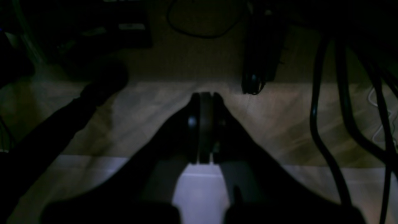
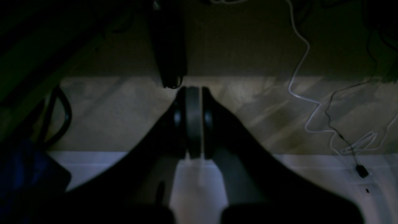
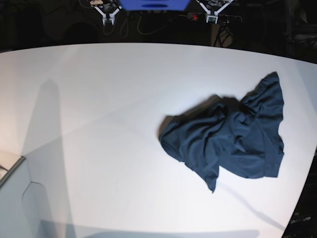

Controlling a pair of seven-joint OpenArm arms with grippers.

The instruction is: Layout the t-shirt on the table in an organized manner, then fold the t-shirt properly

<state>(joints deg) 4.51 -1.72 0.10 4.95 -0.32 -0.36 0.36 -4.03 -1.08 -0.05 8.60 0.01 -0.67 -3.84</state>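
Observation:
The dark navy t-shirt [image 3: 233, 136] lies crumpled in a heap on the right part of the white table [image 3: 99, 99], wrinkled and partly folded over itself. Both grippers show in the base view. In the left wrist view my left gripper [image 1: 205, 99] is shut and empty, pointing past the table's edge [image 1: 93, 161] at a dim floor. In the right wrist view my right gripper [image 2: 193, 91] is shut and empty, also over the table's edge [image 2: 295, 165]. The shirt does not clearly show in either wrist view.
A grey-white box corner [image 3: 20, 198] stands at the front left. My grippers [image 3: 106, 12] sit beyond the far edge. Black cables [image 1: 314, 124] and a white cable [image 2: 298, 93] hang over the floor. A dark blue shape [image 2: 25, 174] is at lower left, unclear.

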